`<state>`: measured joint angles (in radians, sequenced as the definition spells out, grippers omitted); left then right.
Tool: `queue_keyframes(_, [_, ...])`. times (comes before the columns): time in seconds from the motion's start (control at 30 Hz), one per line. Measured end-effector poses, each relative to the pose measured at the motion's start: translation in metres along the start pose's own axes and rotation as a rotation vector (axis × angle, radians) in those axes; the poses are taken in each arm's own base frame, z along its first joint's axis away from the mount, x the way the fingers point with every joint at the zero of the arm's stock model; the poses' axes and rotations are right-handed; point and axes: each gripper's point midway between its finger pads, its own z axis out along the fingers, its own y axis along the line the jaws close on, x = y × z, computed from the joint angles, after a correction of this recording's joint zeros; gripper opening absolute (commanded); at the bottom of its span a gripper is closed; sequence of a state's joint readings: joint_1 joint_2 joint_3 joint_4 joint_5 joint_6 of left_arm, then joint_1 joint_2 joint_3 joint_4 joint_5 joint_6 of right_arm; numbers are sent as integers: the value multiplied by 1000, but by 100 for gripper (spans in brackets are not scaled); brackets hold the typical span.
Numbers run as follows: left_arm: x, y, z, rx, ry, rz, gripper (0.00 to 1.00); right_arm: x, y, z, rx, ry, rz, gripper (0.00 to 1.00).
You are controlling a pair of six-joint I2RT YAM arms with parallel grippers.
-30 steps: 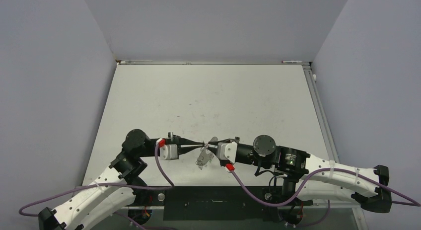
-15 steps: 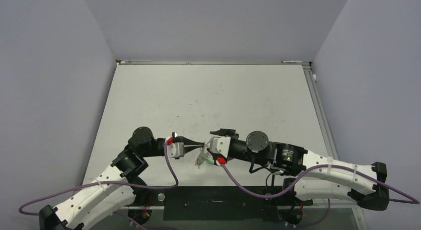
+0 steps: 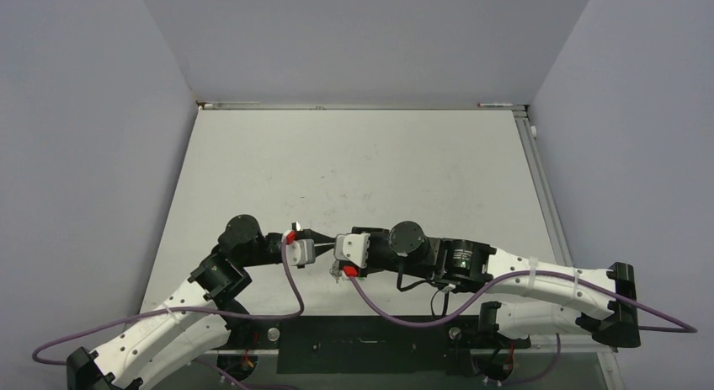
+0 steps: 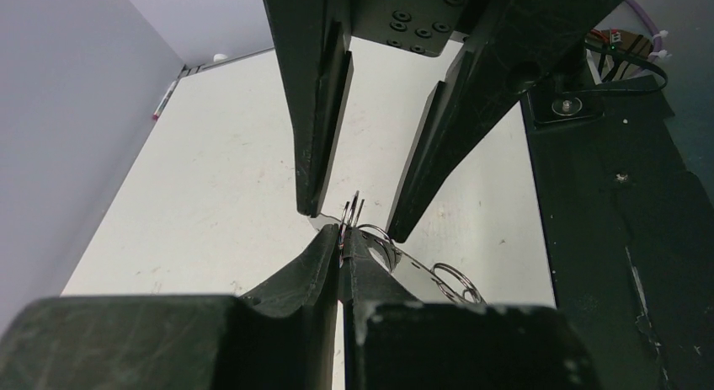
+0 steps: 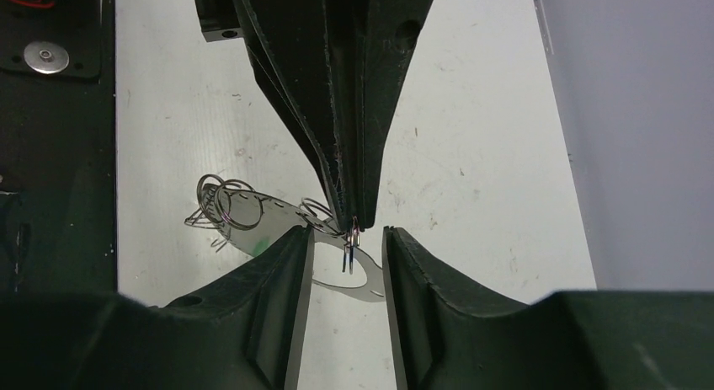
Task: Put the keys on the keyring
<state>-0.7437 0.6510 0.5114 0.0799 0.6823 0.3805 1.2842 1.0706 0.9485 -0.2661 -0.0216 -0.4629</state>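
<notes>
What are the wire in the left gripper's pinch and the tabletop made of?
Wire: looks like thin metal, shiny grey, holding a tight bend. Tabletop: matte off-white, scuffed and speckled; perhaps laminate or painted board, unclear which.

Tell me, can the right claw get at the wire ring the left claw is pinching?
Probably yes. The right gripper is open, its fingers either side of the keyring wire just where the shut left gripper pinches it. Nothing seems to lie between.

Off-white table (image 3: 362, 162), faint dark scuffs, thin red-tipped stick (image 3: 497, 104) along far edge, black plate (image 3: 362, 344) at near edge
</notes>
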Motion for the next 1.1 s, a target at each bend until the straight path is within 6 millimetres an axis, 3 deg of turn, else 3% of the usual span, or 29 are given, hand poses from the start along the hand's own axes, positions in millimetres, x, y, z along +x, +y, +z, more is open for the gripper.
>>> queue_keyframes(0.77, [6,3,-1,-28,42,9,0,-2,-11,-2,42,26,2,33])
queue_keyframes(1.1, [9,4,-1,-34,55,10,0,5,-10,4,45,54,-2,27])
